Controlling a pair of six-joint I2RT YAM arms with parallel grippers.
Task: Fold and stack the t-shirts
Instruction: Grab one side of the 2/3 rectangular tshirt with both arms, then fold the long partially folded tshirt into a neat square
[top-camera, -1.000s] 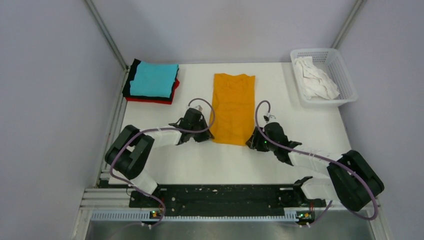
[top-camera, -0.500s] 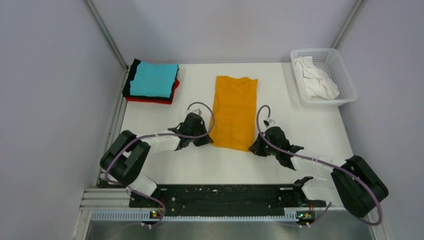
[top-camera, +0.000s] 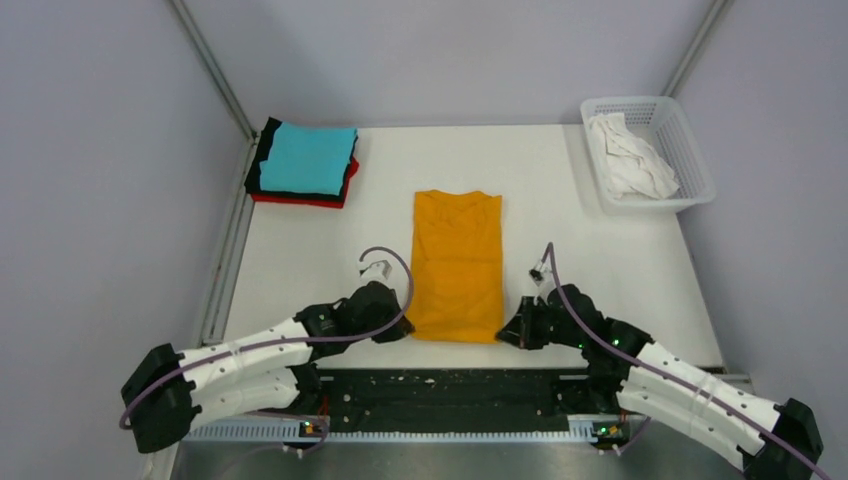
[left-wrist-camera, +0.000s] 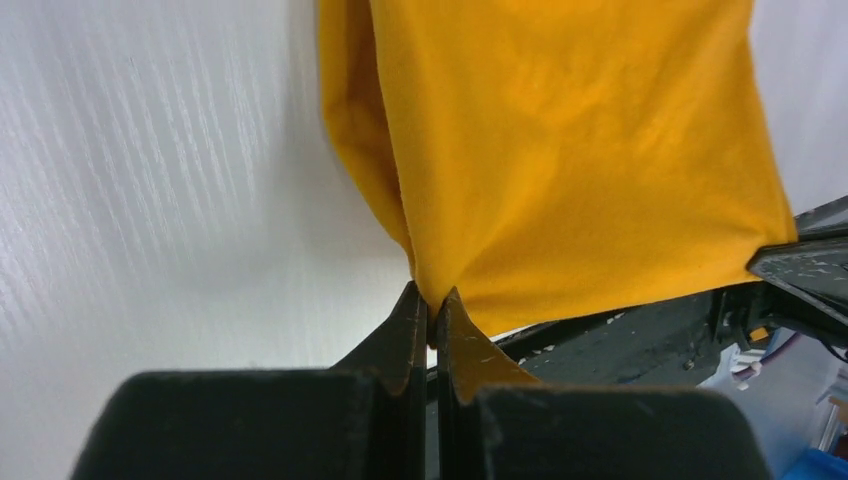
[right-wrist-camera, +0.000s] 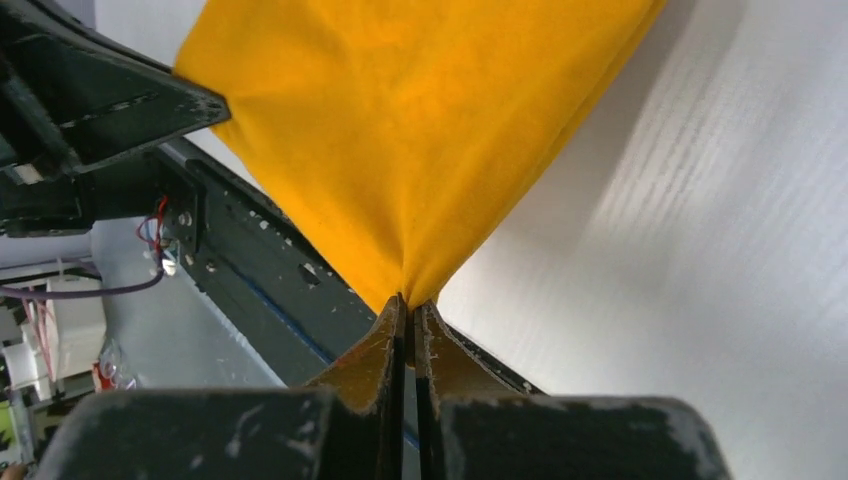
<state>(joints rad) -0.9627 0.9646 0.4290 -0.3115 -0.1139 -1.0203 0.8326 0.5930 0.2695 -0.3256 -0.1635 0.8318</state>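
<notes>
The orange-yellow t-shirt (top-camera: 457, 262) lies as a long folded strip in the middle of the white table, its near hem at the table's front edge. My left gripper (top-camera: 402, 328) is shut on its near left corner, seen in the left wrist view (left-wrist-camera: 432, 300). My right gripper (top-camera: 506, 335) is shut on its near right corner, seen in the right wrist view (right-wrist-camera: 408, 302). The shirt (left-wrist-camera: 560, 150) stretches away from both grippers (right-wrist-camera: 420, 120). A folded stack sits at the back left: cyan shirt (top-camera: 306, 159) on top, black (top-camera: 262, 155) and red (top-camera: 338, 196) under it. A crumpled white shirt (top-camera: 628, 157) lies in the basket.
The white mesh basket (top-camera: 690, 150) stands at the back right corner. A black rail (top-camera: 450, 390) runs along the table's near edge, just in front of the shirt's hem. Grey walls enclose the table on the left, back and right.
Both grippers have pulled the orange-yellow shirt toward the near edge of the table. Its collar end has slid away from the back. Both arms are now drawn back low.
</notes>
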